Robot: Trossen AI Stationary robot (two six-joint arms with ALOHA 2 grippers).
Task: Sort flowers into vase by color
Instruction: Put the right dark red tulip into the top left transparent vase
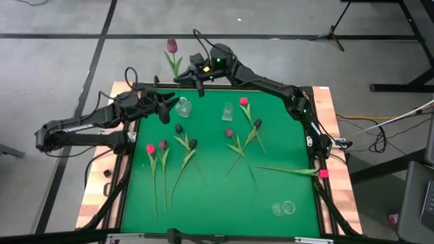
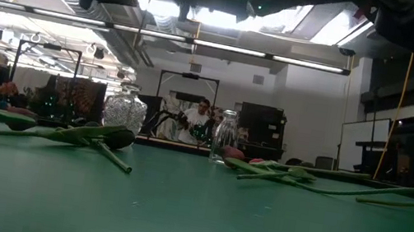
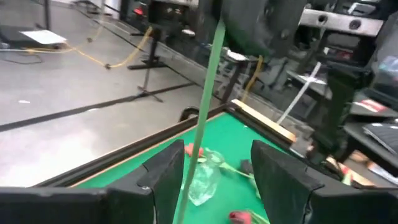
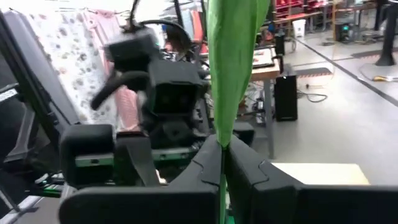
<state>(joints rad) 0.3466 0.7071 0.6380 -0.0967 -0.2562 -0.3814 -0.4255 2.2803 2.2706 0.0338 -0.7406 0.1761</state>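
**Purple flower held aloft at far edge**

Right end effector [image 1: 199, 76] clamped on the stem of a purple flower [image 1: 172, 47], bud out past the counter's [image 1: 203, 196] far edge. Left end effector [image 1: 165, 107] part open, empty, just beside a glass vase [image 1: 182, 106]; the held stem runs between its fingers [image 3: 166, 180]. Other flowers [image 1: 190, 146] lie flat mid-counter.

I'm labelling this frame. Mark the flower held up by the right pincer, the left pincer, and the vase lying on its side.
held flower [image 1: 172, 46], high view, on its purple bud.
left pincer [image 1: 165, 108], high view, between its open fingertips.
tipped vase [image 1: 284, 208], high view, on its glass body.
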